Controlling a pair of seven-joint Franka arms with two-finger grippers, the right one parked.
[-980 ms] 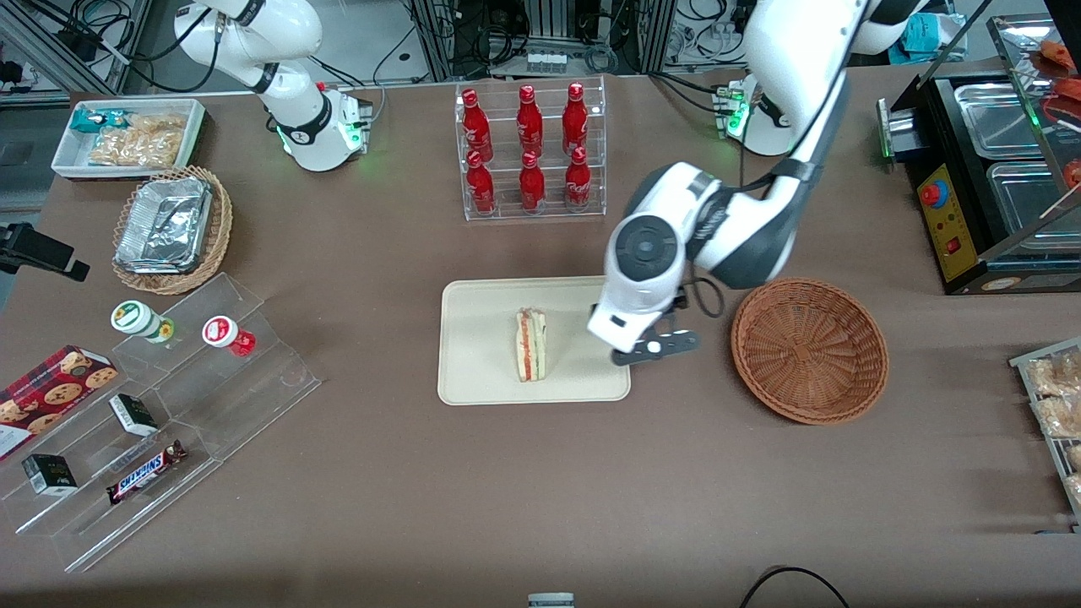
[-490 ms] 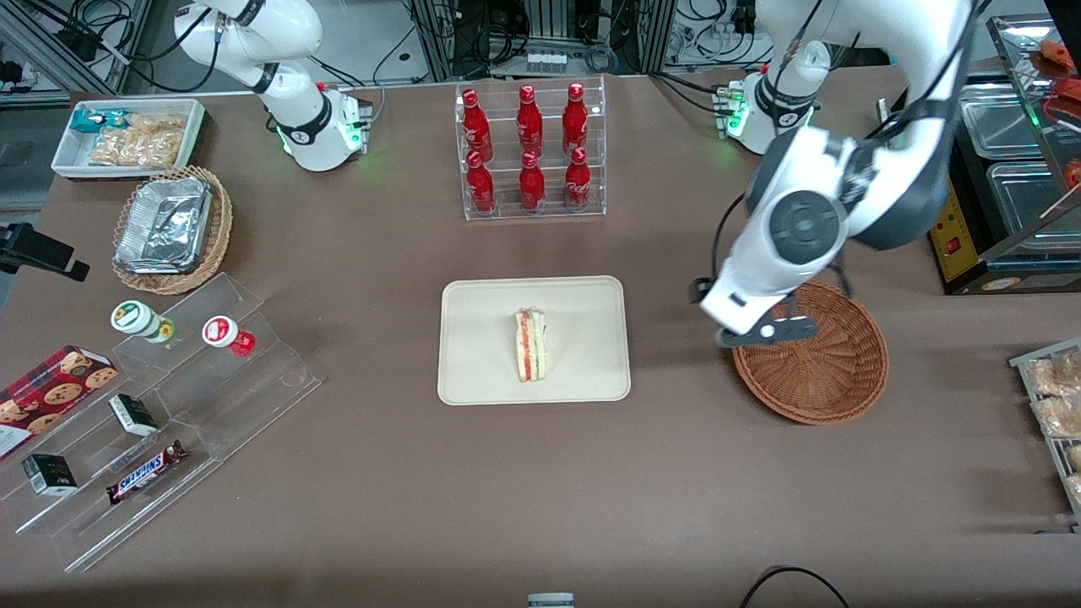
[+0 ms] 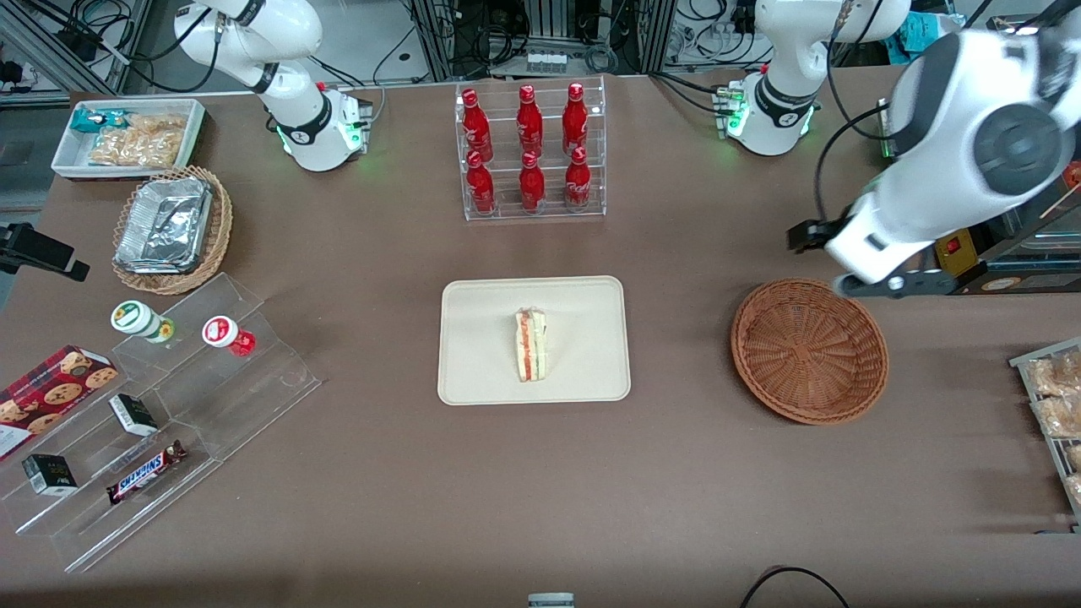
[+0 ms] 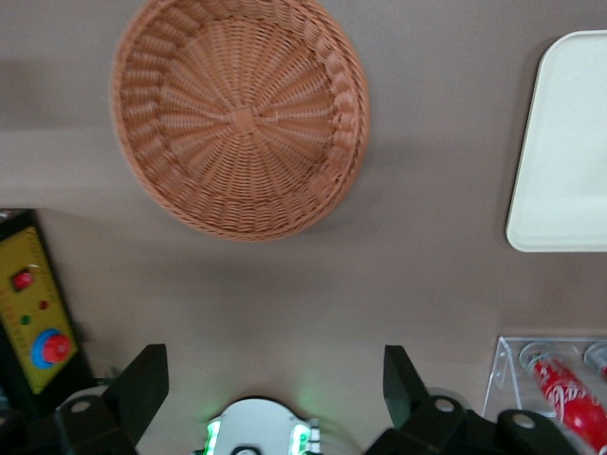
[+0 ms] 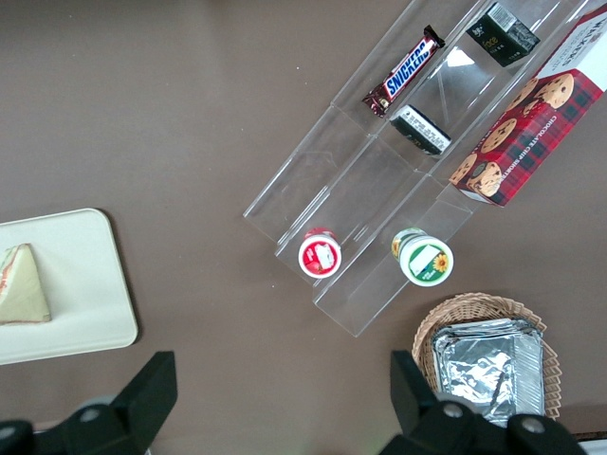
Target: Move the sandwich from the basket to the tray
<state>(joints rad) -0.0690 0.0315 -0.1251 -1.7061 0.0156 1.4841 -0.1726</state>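
Note:
The sandwich (image 3: 531, 344), a pale bread wedge with red and green filling, lies on the cream tray (image 3: 481, 371) in the middle of the table; it also shows in the right wrist view (image 5: 21, 284). The reddish-brown wicker basket (image 3: 809, 350) sits empty beside the tray toward the working arm's end; it also shows in the left wrist view (image 4: 240, 116). My left gripper (image 3: 887, 285) hangs high above the table just past the basket's rim, farther from the front camera than the basket. Its fingers (image 4: 142, 387) are spread wide and hold nothing.
A clear rack of red bottles (image 3: 529, 150) stands farther from the front camera than the tray. A black machine with a red button (image 3: 946, 221) stands close beside my gripper. A tan basket of foil containers (image 3: 171, 228) and clear snack shelves (image 3: 160, 422) lie toward the parked arm's end.
My left gripper has swung away from the tray, passed over the basket and risen toward the working arm's end of the table. The sandwich stays on the tray.

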